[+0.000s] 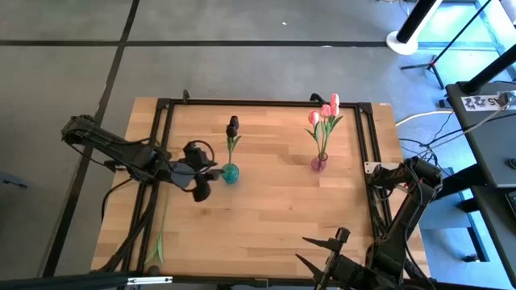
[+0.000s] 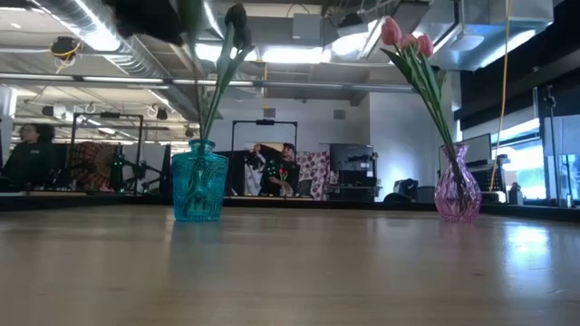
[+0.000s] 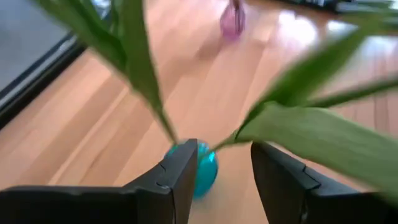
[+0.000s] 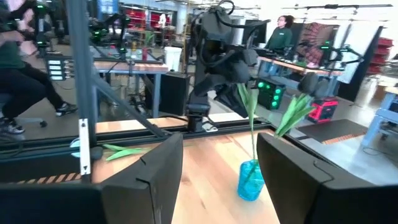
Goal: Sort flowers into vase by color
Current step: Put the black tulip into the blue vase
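Teal glass vase (image 1: 230, 173) serves as the landmark near the middle of the wooden table (image 1: 266, 217); black-headed flowers (image 1: 232, 127) stand in it. Just left of it hovers the left gripper (image 3: 221, 177), jaws apart around nothing, green leaves crossing before them. Well to its right, a pink vase (image 1: 320, 163) holds the pink tulips (image 1: 326, 111). One loose flower (image 1: 158, 242) lies toward the table's front-left corner. Far right and forward of the teal vase, the right gripper (image 4: 217, 180) waits with jaws apart. Printed writing shows on a white label off the table's right side.
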### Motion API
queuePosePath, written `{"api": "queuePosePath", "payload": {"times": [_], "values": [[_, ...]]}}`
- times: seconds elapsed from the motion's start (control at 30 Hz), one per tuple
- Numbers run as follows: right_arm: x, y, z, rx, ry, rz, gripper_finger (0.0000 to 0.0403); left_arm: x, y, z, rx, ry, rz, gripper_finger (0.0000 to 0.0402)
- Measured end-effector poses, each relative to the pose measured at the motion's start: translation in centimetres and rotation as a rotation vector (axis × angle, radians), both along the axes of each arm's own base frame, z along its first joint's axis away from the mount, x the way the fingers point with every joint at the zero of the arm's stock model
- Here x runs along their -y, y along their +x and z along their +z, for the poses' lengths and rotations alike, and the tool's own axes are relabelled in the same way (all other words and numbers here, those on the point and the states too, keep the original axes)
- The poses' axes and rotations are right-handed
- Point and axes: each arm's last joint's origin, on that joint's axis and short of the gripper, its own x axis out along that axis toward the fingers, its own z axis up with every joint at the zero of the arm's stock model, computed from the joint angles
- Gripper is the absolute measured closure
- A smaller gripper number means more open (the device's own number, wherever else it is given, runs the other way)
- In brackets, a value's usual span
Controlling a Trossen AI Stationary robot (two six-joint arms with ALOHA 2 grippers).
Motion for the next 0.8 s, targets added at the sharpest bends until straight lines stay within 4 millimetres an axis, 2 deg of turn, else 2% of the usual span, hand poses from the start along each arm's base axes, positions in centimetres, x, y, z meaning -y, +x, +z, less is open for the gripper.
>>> {"api": "queuePosePath", "payload": {"times": [0.17,0.33,0.47,0.63,0.8], "values": [[0.0,0.0,0.0,-0.004,0.003,0.017,0.0198,-0.7,-2.2,0.0,-0.085,-0.019,0.034,0.0254],[0.0,0.0,0.0,-0.002,0.005,0.015,0.0198,-0.8,-2.7,0.1,-0.092,-0.037,0.040,0.0254],[0.0,0.0,0.0,-0.003,0.005,0.017,0.0198,-1.0,-3.5,-0.5,-0.186,-0.065,0.052,0.0255],[-0.1,0.0,0.0,-0.005,0.005,0.024,0.0198,-1.1,-5.2,-1.6,-0.395,-0.286,0.155,0.0265],[-0.1,0.0,0.0,-0.005,0.005,0.024,0.0198,0.3,-6.0,-2.7,-0.547,-0.451,0.277,0.0268]]}}
